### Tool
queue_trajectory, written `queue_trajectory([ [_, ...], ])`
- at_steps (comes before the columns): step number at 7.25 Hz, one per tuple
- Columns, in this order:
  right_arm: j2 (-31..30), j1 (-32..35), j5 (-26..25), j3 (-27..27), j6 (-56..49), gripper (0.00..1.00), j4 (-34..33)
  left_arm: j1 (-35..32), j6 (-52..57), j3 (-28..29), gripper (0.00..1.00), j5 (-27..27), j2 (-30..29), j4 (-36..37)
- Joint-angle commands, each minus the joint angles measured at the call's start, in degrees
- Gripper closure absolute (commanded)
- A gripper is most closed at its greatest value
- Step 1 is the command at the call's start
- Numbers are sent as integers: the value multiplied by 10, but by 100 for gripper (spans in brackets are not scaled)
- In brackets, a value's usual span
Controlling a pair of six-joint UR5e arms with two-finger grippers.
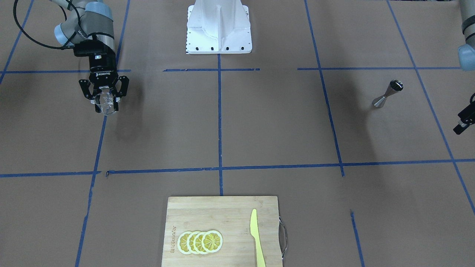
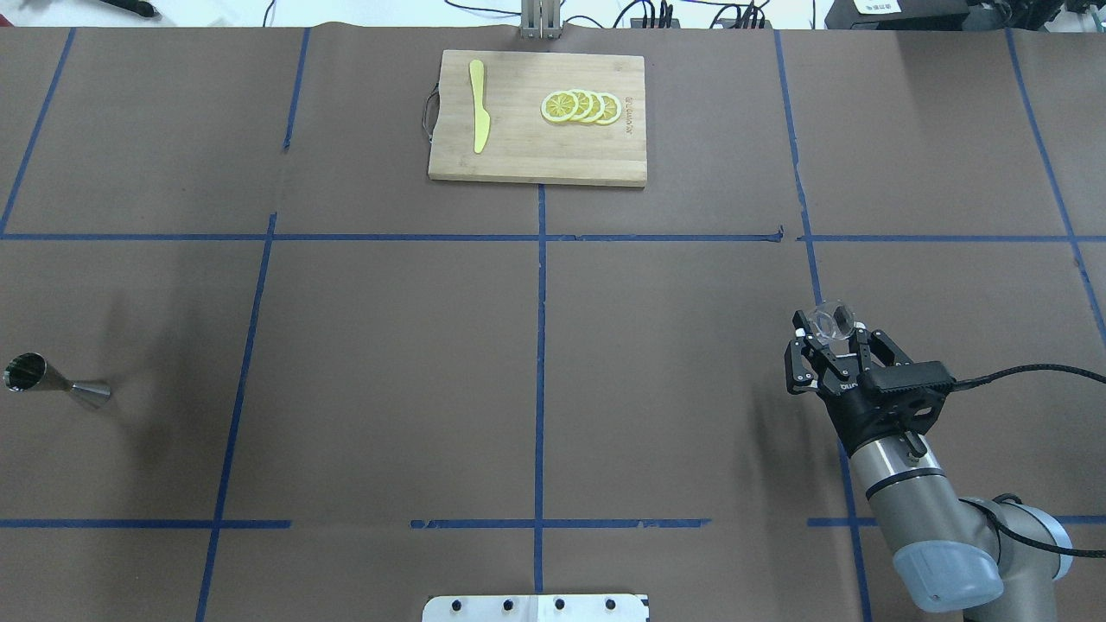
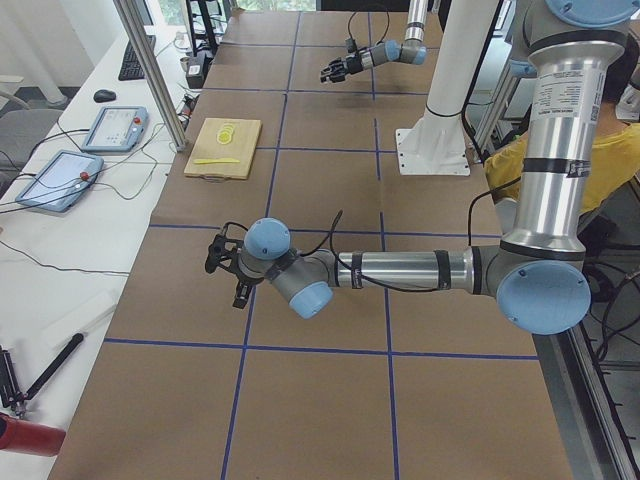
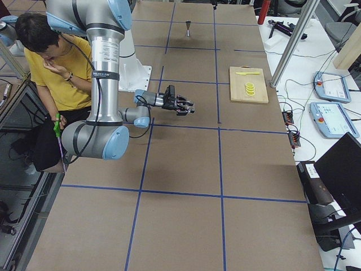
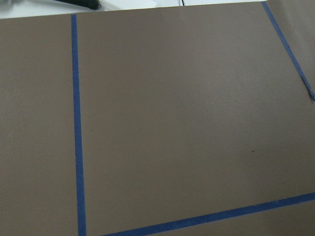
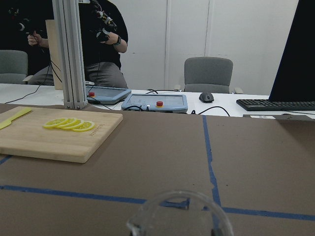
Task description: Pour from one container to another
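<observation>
The clear glass cup (image 2: 832,319) hangs above the table on the robot's right side, with my right gripper (image 2: 829,334) shut on it. In the front-facing view the same cup (image 1: 105,103) sits between the fingers of that gripper (image 1: 105,101). Its rim (image 6: 179,215) fills the bottom of the right wrist view. The steel jigger (image 2: 54,382) stands upright far off on the left side, also seen as the jigger (image 1: 386,95) near the right edge. My left gripper (image 1: 463,123) only pokes in there, beside the jigger and apart from it; I cannot tell its state.
A wooden cutting board (image 2: 536,155) lies at the far middle edge, carrying lemon slices (image 2: 581,106) and a yellow knife (image 2: 479,117). The white robot base (image 1: 219,27) stands at the near middle. A person in yellow (image 4: 53,62) sits beside the table.
</observation>
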Motion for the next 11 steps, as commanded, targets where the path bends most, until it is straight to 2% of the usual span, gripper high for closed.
queue_trajectory([
  [1,8,-7,-2,-99,7,100,97,4,22,-31,0,-26,1,59],
  [3,18,-26,-25,-103,7,100,101,-3,64,-59,0,-22,3,112],
  [11,21,-42,-19,-115,6,100,101,-4,65,-71,0,-20,13,112],
])
